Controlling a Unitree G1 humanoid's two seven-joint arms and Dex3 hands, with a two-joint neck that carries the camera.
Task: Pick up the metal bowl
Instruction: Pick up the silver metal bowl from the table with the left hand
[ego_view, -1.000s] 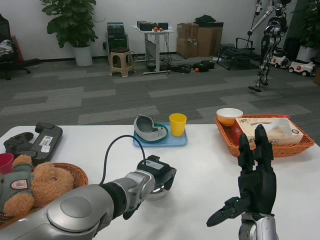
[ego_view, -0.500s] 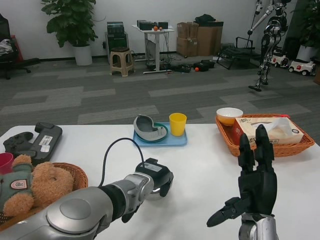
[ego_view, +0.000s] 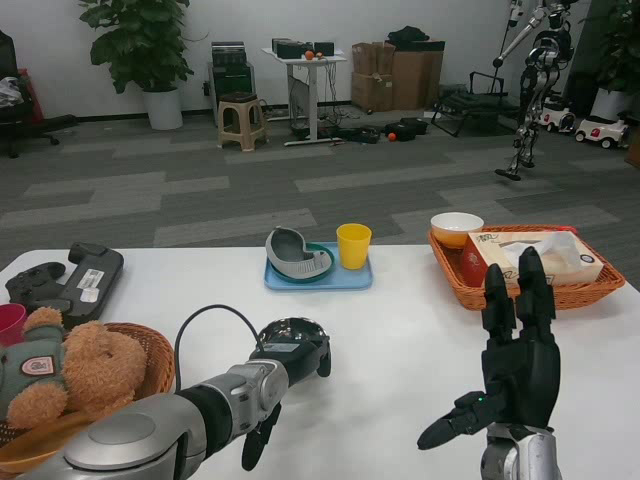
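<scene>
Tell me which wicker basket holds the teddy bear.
The wicker basket at the table's left edge holds the brown teddy bear; the right one holds a tissue box.

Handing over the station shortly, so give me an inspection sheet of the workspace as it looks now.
Surface: white table, bare in the middle.
Job's things: metal bowl gripped by the left hand, near table level.
Clutter: blue tray with yellow cup; teddy bear; wicker basket with tissue box; game controller.
Hands: right hand raised, open, holding nothing.
Cables: black cable looping at left forearm.
Surroundings: potted plant, stool, another humanoid robot.
</scene>
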